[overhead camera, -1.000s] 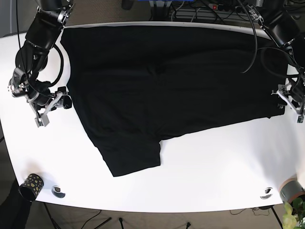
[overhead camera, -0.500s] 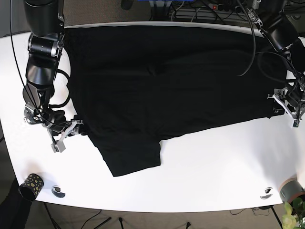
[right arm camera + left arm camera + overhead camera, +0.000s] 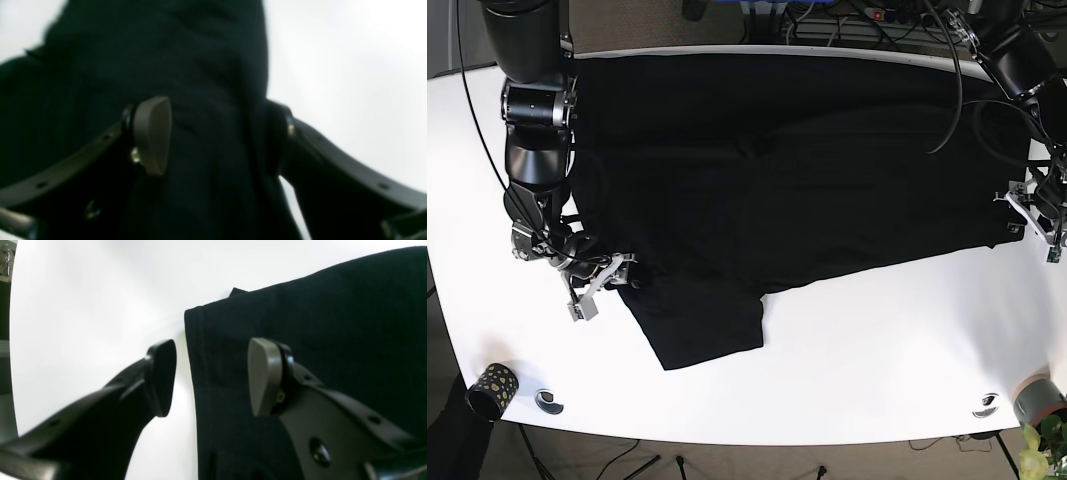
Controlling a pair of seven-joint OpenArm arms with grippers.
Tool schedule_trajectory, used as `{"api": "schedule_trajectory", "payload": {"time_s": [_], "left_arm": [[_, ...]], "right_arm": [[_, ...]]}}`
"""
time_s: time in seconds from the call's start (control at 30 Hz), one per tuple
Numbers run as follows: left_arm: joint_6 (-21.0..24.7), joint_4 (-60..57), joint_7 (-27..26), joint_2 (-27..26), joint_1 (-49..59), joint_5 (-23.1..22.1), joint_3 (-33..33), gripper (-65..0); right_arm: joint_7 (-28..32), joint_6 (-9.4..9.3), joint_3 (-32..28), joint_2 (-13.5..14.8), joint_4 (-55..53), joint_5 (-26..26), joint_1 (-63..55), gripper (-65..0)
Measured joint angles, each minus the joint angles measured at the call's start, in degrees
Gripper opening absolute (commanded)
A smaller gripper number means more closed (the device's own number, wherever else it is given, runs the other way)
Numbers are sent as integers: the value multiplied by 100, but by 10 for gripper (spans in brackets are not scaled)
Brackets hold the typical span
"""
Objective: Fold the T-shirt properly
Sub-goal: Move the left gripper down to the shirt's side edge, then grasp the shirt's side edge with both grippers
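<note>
A black T-shirt (image 3: 777, 170) lies spread flat on a white table (image 3: 877, 350), filling most of the far half. One sleeve (image 3: 707, 325) juts toward the near edge.

The right gripper (image 3: 599, 285) sits low at the shirt's side edge, just beside where the sleeve begins. Its jaws are apart. In the right wrist view, which is blurred, the shirt (image 3: 150, 66) runs up between the two fingers: a grey pad (image 3: 153, 133) rests over the cloth on one side, and the dark finger (image 3: 283, 140) on the other side sits right at the fabric's edge, with bare table (image 3: 350, 83) beyond it. Whether the fingers touch the cloth cannot be told.

The left gripper (image 3: 1037, 215) is at the opposite end of the shirt, at its hem corner. Its jaws are also apart. In the left wrist view the stitched hem (image 3: 206, 373) runs between the fingers: the black finger (image 3: 161, 376) hangs over bare table (image 3: 83, 306) just outside the hem, and the grey pad (image 3: 263, 376) hangs over the cloth. The shirt's corner (image 3: 196, 311) lies just ahead of the fingertips.
</note>
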Motion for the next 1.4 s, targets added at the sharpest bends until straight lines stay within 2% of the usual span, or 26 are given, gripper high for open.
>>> {"api": "schedule_trajectory", "payload": {"time_s": [0.07, 0.13, 0.27, 0.33, 0.37, 0.43, 0.6, 0.73, 0.9, 1.4], "left_arm": [[0, -2, -13, 2, -28, -11, 0, -329], [74, -2, -28, 0, -46, -33, 13, -325], [1102, -103, -4, 15, -278, 7, 37, -301], [1502, -385, -42, -11, -527, -20, 39, -264], [1641, -614, -68, -28, -667, -48, 37, -246], [1838, -1082, -59, -83, -898, -52, 59, -214], [1952, -2004, -24, -225, -1281, 13, 37, -158], [1956, -2597, -120, -284, -1609, 17, 142, -157], [1943, -3047, -656, -291, -1716, -66, 706, -157], [1838, -3228, -682, -299, -1631, -63, 1506, -158]], "right_arm": [[87, 2, -55, -17, 0, -2, -15, -279], [96, 2, -59, -15, 0, -2, -37, -350], [140, -2, -52, -9, 0, -2, -79, -542], [140, 0, -52, -15, -2, -35, -81, -617], [142, 0, -52, -15, -2, -22, -79, -634], [144, 0, -57, -17, -4, -26, -76, -639], [151, 0, -57, -15, -7, -39, -81, -636], [149, 0, -57, -15, -7, -28, -90, -636], [140, -2, -57, -17, -7, -22, -94, -636], [138, 0, -44, -17, -7, -2, -94, -636]]}}
